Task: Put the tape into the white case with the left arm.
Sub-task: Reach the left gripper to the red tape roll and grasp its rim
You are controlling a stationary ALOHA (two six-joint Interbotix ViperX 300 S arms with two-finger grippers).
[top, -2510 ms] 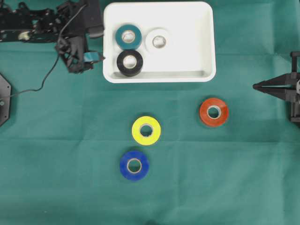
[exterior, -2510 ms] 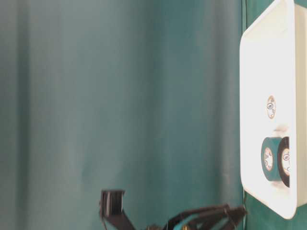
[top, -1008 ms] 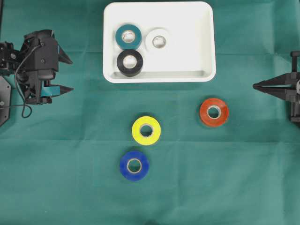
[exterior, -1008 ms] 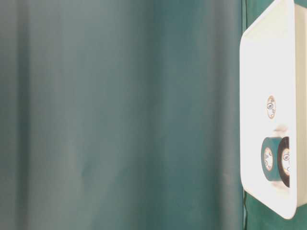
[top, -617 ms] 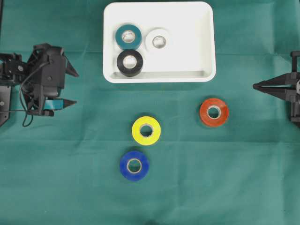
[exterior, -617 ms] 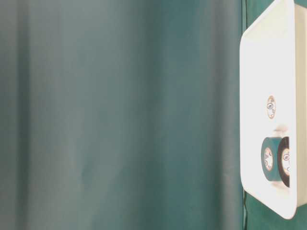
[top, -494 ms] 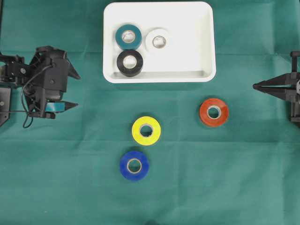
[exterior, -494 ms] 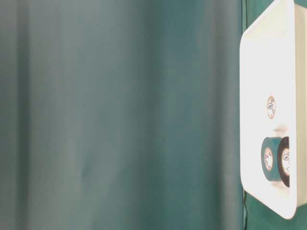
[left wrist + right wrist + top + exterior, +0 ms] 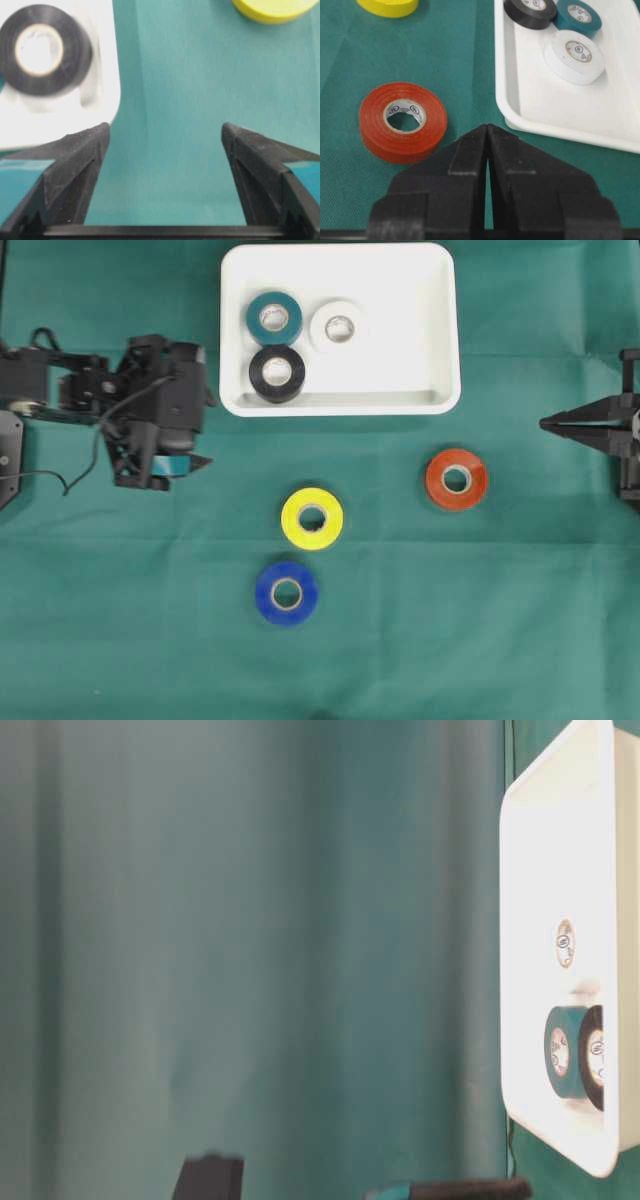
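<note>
The white case [image 9: 340, 405] lies at the top centre with a teal tape [image 9: 274, 318], a white tape [image 9: 339, 328] and a black tape [image 9: 277, 373] in it. On the cloth lie a yellow tape [image 9: 312, 518], a blue tape [image 9: 287, 593] and a red tape [image 9: 457, 479]. The left arm's gripper [image 9: 207, 428] hovers just left of the case's near-left corner, open and empty. In the left wrist view the gripper [image 9: 165, 130] frames bare cloth, with the black tape [image 9: 45, 50] and case corner [image 9: 60, 125] ahead on the left and the yellow tape [image 9: 272, 10] far right.
My right gripper [image 9: 545, 424] rests shut at the right edge, pointing left; its wrist view shows its tips [image 9: 486, 127] just behind the red tape [image 9: 402, 122] and the case rim [image 9: 560, 127]. Green cloth covers the table. A black cable [image 9: 85, 465] trails left.
The left arm has swung right from the left edge toward the case's near-left corner, still open, and part of it now shows at the bottom of the table-level view. The right arm has not moved.
</note>
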